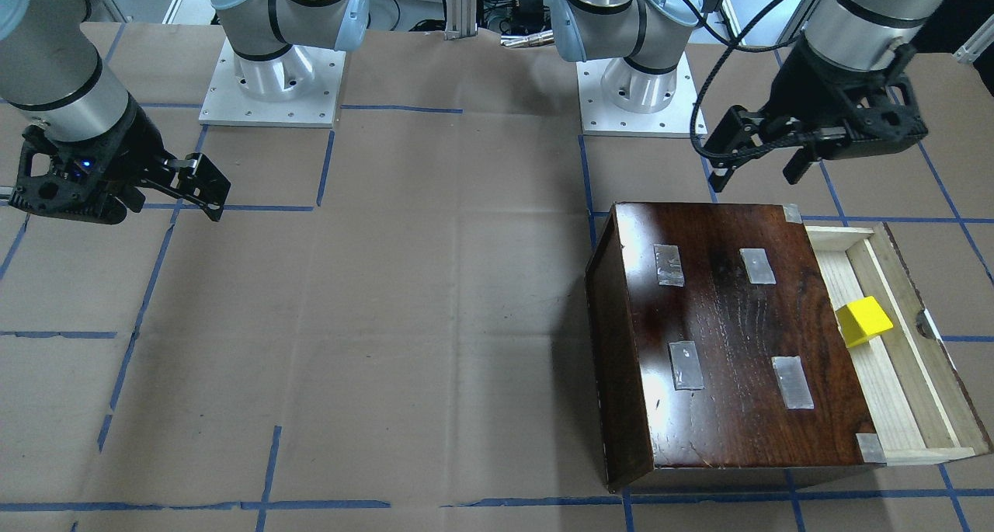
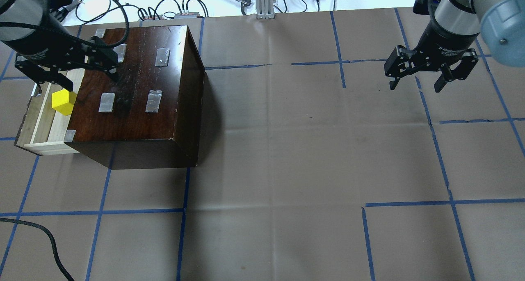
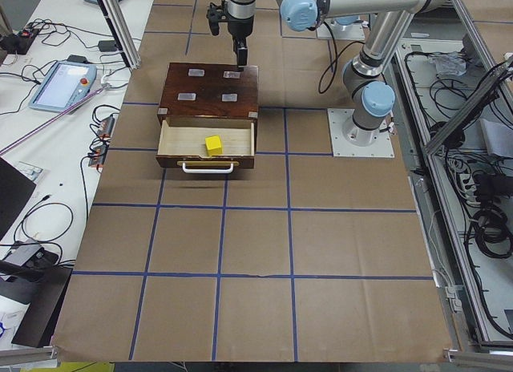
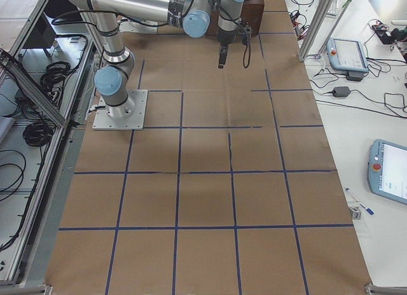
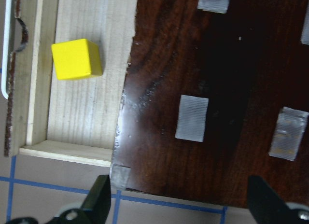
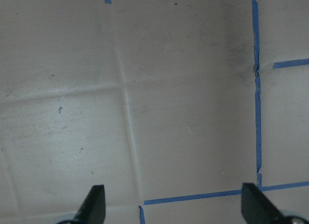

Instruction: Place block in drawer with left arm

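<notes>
The yellow block lies inside the open pale wooden drawer of the dark cabinet. It also shows in the overhead view, the exterior left view and the left wrist view. My left gripper is open and empty, raised above the cabinet's back edge, apart from the block; in the overhead view it hangs over the cabinet top near the drawer. My right gripper is open and empty over bare table far to the other side; it also shows in the front view.
The cabinet top bears several clear tape patches. The drawer's dark front panel with a white handle faces the table's left end. My left arm's black cable hangs over the table's near left. Brown paper with blue tape lines covers the table.
</notes>
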You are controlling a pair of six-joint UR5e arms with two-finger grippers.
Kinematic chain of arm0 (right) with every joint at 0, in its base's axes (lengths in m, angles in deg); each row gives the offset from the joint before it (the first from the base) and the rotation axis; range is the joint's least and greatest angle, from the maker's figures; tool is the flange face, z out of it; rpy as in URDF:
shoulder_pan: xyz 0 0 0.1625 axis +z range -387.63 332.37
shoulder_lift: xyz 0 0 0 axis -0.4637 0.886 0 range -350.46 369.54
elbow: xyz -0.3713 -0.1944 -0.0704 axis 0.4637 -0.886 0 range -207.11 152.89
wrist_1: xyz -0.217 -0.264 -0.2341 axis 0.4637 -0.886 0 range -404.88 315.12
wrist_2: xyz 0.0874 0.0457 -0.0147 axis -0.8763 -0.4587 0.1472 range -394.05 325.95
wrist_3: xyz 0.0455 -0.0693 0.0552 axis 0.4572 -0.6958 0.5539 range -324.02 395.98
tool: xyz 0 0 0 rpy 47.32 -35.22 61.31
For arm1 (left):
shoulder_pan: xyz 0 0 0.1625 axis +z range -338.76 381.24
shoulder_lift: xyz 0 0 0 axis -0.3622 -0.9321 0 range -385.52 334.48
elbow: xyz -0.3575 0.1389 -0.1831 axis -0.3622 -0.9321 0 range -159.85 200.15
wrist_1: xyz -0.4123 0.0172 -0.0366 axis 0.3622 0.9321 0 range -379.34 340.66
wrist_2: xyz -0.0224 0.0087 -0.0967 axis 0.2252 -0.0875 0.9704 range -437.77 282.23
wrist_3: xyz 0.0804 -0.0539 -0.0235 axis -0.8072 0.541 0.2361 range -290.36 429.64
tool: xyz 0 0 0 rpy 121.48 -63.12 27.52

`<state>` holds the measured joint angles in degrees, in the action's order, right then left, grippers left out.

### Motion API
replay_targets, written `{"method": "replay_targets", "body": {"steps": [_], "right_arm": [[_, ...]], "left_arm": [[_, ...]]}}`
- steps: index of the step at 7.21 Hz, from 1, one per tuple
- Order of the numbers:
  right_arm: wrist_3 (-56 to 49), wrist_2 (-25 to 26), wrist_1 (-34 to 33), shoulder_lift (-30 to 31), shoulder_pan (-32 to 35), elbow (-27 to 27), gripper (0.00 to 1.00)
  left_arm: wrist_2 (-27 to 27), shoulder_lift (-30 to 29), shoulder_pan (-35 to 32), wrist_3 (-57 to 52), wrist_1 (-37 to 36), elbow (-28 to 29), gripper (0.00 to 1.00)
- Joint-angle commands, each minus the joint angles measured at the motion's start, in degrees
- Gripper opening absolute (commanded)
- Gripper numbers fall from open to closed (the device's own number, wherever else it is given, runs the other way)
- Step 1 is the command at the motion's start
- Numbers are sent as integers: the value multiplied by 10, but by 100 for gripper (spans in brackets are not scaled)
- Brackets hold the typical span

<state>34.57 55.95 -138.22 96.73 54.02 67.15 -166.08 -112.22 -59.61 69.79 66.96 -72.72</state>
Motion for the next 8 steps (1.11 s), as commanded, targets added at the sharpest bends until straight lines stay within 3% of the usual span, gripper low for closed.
{"method": "replay_targets", "body": {"steps": [1,8], "right_arm": [[0,0,0,0,0,0,100],[0,0,0,0,0,0,100]], "left_arm": [[0,3,-68,35,0,-12,99],[-5,13,-85,17,-4,-37,98]]}}
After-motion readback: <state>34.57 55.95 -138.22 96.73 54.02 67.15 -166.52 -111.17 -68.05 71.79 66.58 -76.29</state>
